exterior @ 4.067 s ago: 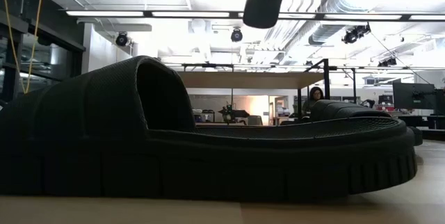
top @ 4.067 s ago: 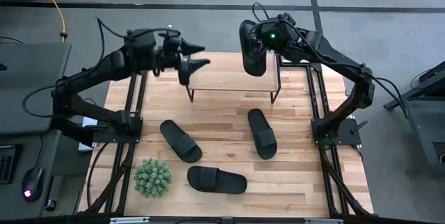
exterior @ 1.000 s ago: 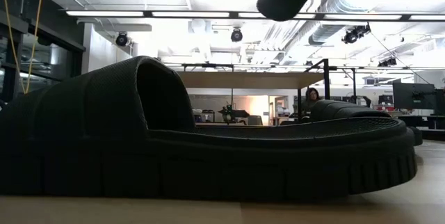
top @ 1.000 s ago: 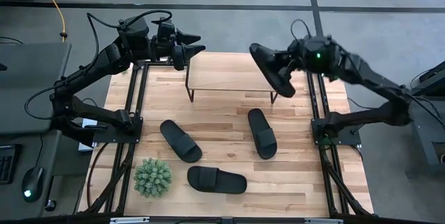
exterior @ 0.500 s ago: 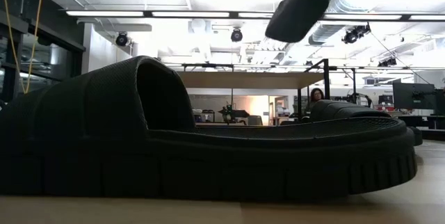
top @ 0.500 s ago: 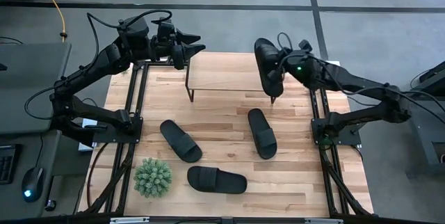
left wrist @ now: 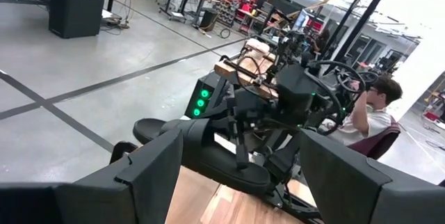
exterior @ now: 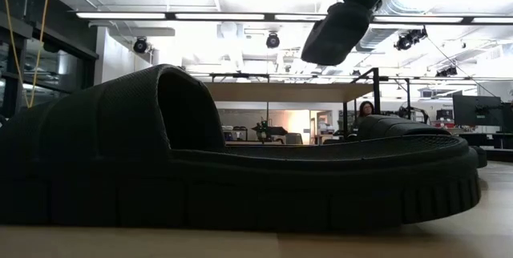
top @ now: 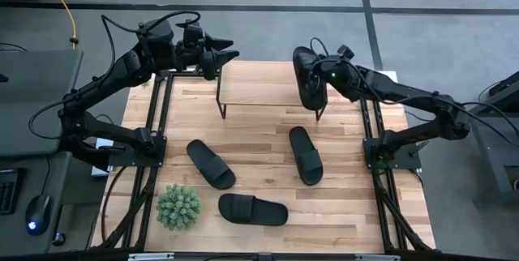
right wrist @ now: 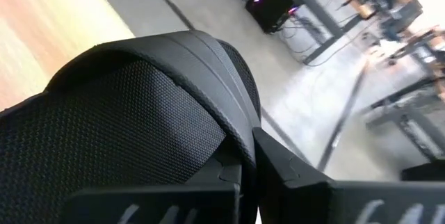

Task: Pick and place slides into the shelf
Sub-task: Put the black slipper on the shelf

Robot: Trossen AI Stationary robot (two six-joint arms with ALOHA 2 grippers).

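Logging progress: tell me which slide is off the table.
The slide held in the right gripper above the shelf's right end; the other three lie on the tabletop.

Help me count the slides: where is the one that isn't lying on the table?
In the high view the fourth slide hangs in the right hand, above the right end of the shelf, at the table's far side.

plant (top: 178,207): green, near table corner | person (left wrist: 371,113): seated in room, behind table
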